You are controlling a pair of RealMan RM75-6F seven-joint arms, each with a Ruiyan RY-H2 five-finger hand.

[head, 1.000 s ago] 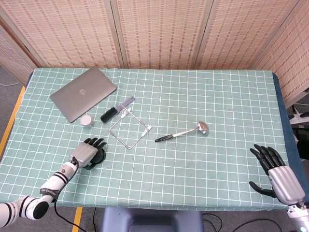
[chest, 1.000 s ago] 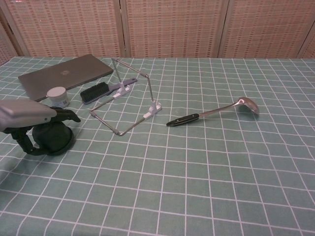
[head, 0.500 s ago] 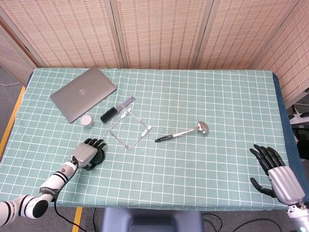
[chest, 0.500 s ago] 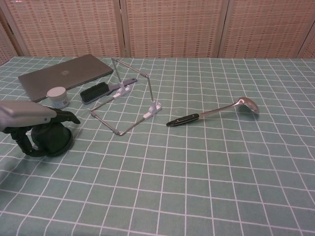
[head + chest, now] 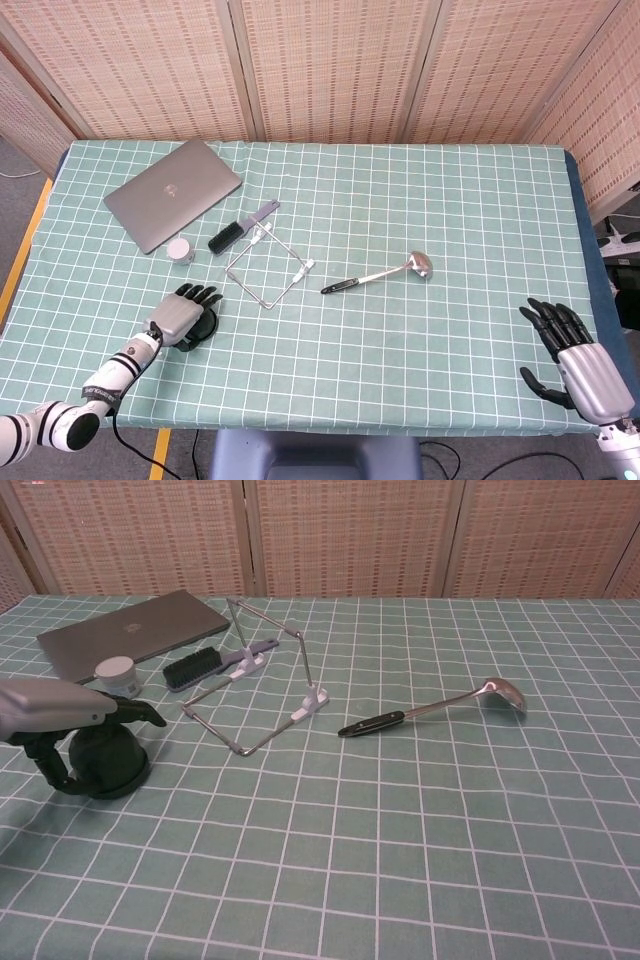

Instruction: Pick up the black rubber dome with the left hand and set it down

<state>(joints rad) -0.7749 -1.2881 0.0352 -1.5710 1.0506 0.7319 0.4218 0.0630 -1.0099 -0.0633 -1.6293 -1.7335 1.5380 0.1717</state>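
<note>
Black rubber dome (image 5: 108, 761) under left hand (image 5: 178, 318), near-left on checked cloth (image 5: 420, 200).
Fingers (image 5: 135, 714) draped over dome top, thumb down its left side; grip firmness impossible to tell. Small white jar (image 5: 117, 675), brush (image 5: 231, 235), laptop (image 5: 172, 192) beyond; wire frame (image 5: 266, 268), ladle (image 5: 378, 273) rightward. Right hand (image 5: 578, 362) near right, fingers apart, empty.
</note>
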